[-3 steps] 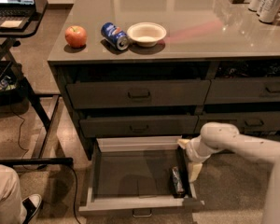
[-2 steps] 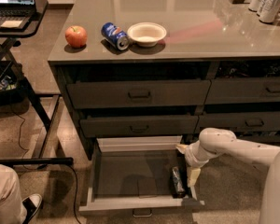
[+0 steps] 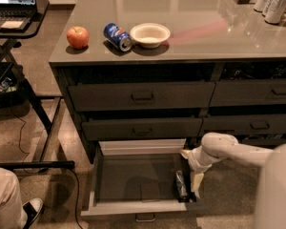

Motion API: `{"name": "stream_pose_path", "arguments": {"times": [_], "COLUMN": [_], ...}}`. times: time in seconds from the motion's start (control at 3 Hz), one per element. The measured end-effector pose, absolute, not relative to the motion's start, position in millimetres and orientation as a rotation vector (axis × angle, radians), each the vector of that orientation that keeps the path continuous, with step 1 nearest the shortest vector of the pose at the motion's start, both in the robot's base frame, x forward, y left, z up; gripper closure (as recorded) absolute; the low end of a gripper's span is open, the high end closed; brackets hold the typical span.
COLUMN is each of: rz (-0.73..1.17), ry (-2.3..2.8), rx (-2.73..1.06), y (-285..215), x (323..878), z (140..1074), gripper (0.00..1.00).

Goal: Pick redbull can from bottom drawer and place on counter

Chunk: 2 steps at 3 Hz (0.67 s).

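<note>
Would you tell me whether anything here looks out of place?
The blue Pepsi can lies on its side on the counter, between apple and bowl. The gripper hangs at the right end of the open bottom drawer.

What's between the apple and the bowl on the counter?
A blue Pepsi can on its side, camera view; the gripper is down at the right side of the bottom drawer.

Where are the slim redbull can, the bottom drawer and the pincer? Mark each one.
slim dark redbull can (image 3: 181, 184): camera view, middle of its body.
wide dark grey-brown bottom drawer (image 3: 128, 181): camera view, bare floor.
pale pincer (image 3: 196, 185): camera view, lower end, at drawer's right edge beside can.
</note>
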<state>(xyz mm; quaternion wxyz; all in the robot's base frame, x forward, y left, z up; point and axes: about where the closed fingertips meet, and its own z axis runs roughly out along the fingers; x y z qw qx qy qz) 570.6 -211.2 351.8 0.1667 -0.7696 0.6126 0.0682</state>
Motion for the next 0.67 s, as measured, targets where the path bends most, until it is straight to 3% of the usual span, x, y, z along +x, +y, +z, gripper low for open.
{"name": "stream_pose_path", "arguments": {"times": [0.67], "rz": [0.268], "ry": [1.915], "rx": [-2.164], "y": [-243.2], "x": [601.4], "z": [238.5], "gripper": [0.00]}}
